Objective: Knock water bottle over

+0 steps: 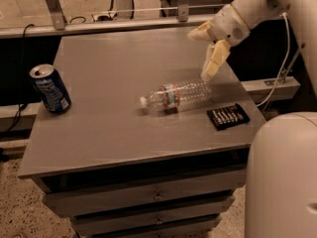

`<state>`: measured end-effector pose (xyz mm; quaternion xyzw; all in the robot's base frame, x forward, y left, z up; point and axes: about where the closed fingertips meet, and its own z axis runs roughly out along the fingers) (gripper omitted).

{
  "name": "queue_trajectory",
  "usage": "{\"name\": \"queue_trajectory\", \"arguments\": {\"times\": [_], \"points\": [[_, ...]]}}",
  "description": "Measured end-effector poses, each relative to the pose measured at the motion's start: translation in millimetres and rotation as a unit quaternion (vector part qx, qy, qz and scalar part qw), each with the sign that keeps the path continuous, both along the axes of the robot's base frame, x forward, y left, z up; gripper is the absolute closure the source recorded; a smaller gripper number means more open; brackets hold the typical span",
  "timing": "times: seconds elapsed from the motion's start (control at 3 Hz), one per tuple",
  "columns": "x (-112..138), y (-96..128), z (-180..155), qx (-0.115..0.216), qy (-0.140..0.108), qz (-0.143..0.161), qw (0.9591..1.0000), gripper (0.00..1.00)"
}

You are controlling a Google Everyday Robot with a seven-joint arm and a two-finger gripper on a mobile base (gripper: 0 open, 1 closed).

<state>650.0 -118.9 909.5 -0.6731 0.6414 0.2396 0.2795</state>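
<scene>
On the counter [109, 73], the water bottle [178, 95] lay toppled; the gripper [198, 55] hung just above its base, fingers [214, 61] spread, where a brush might roll it off.

water bottle [177, 95] label: red and blue print on a pale band, no word legible
blue can [50, 89]: pale markings, none readable
black flat object [228, 116]: row of pale marks, unreadable
gripper [208, 48]: no writing; over the table [99, 128], right side, just above the bottle's base, fingers spread
</scene>
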Motion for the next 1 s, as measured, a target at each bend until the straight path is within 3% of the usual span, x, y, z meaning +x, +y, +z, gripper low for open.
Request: {"name": "queue_trajectory", "arguments": {"times": [0.33,0.67,1.0], "points": [[-4.6,-31.4,34.2,0.029,-0.039,-0.032,0.9983,0.0],[-8.5,-62.3,58.0,0.066,-0.076,-0.063,0.9929,0.0],[-8.6,-66.5,57.9,0.068,-0.078,-0.068,0.9924,0.0]]}}
